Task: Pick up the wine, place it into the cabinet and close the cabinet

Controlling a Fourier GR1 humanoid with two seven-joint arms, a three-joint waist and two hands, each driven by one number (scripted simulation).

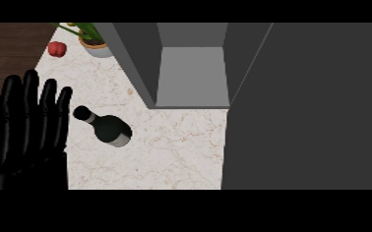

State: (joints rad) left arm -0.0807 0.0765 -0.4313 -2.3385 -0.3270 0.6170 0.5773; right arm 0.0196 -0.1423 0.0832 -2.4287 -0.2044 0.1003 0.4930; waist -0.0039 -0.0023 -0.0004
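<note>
The left hand (33, 123) rests at the view's left edge, fingers straight and up, holding nothing. Just to its right the wine (108, 128) stands on the desk (174, 152), neck tipped toward the fingers. The open cabinet (193, 73) waits beyond; the right hand is unseen
</note>
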